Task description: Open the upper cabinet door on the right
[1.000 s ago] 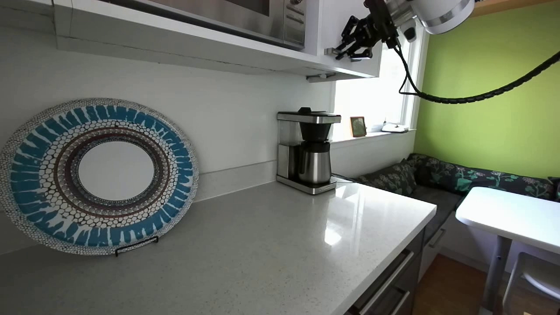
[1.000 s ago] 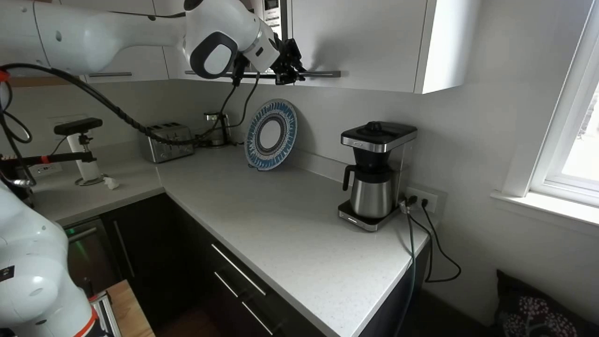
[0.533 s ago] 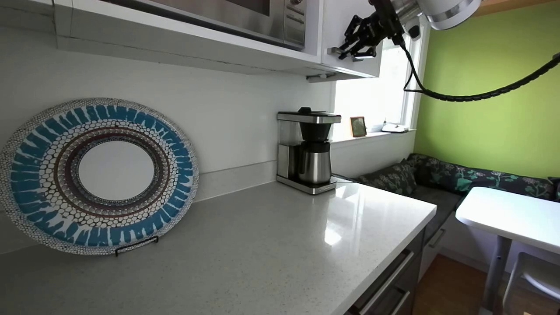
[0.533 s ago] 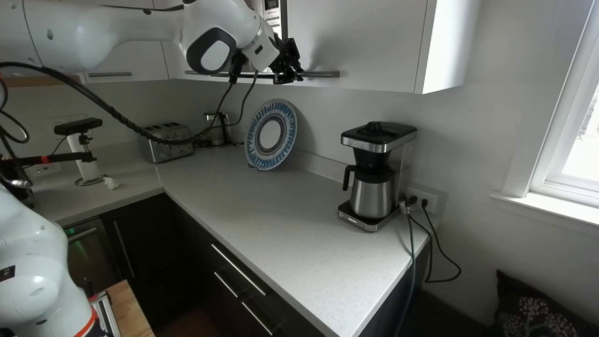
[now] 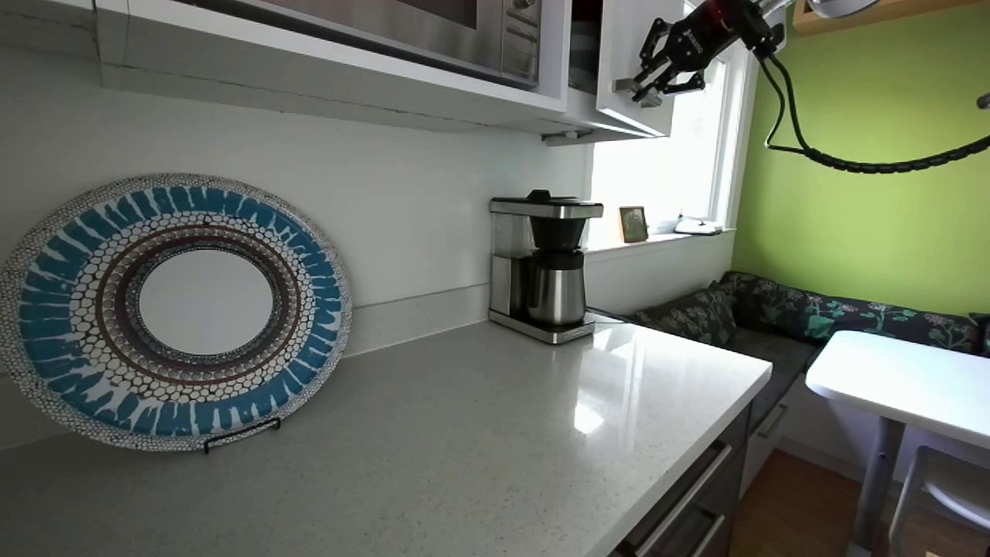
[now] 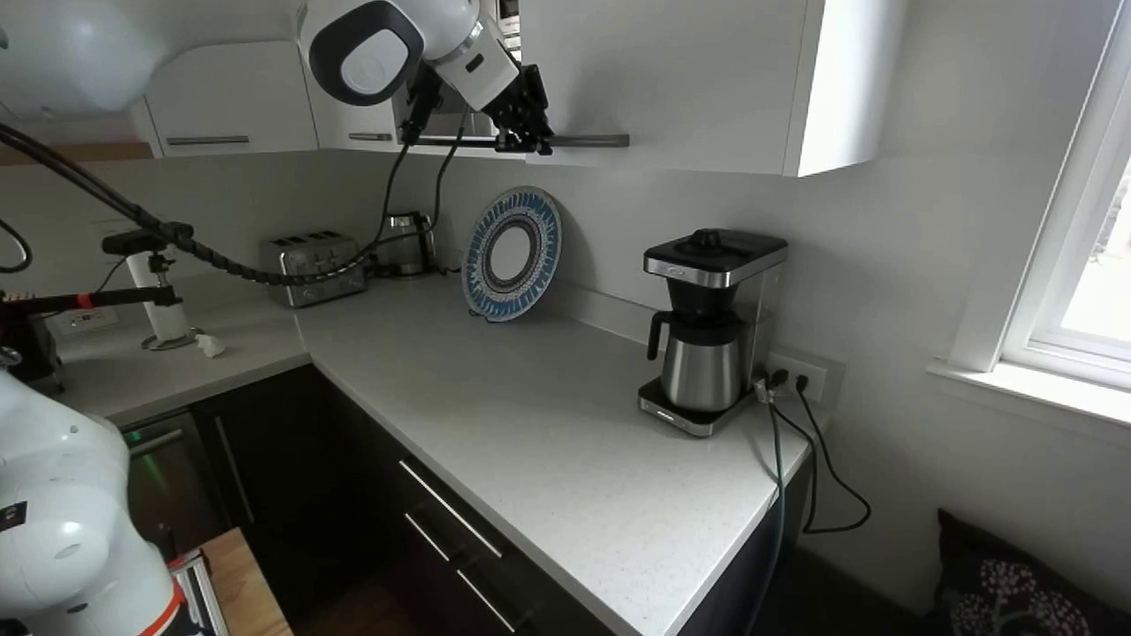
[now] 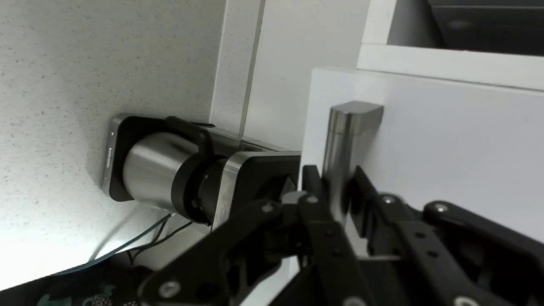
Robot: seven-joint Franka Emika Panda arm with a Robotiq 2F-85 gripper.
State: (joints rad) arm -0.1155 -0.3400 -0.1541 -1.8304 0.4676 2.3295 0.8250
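The white upper cabinet door (image 5: pixel 619 46) on the right stands ajar, with a dark gap beside its free edge in an exterior view. It also shows in an exterior view (image 6: pixel 698 79) and in the wrist view (image 7: pixel 450 144). Its metal bar handle (image 7: pixel 338 148) runs along the door's bottom and also shows in an exterior view (image 6: pixel 594 140). My gripper (image 7: pixel 335 182) has its two black fingers closed around the handle near its end. It also shows at the handle in both exterior views (image 5: pixel 640 91) (image 6: pixel 535 147). The cabinet's inside is mostly hidden by the door.
A microwave (image 5: pixel 495 39) sits in the niche beside the door. A coffee maker (image 6: pixel 707 327) stands on the counter (image 6: pixel 495 397) below. A patterned round plate (image 6: pixel 512 256) leans at the wall. A black cable (image 5: pixel 866 165) hangs from the arm.
My gripper and the handle have moved away from the cabinet front together. The door has gone from closed to ajar. The arm has drawn back.
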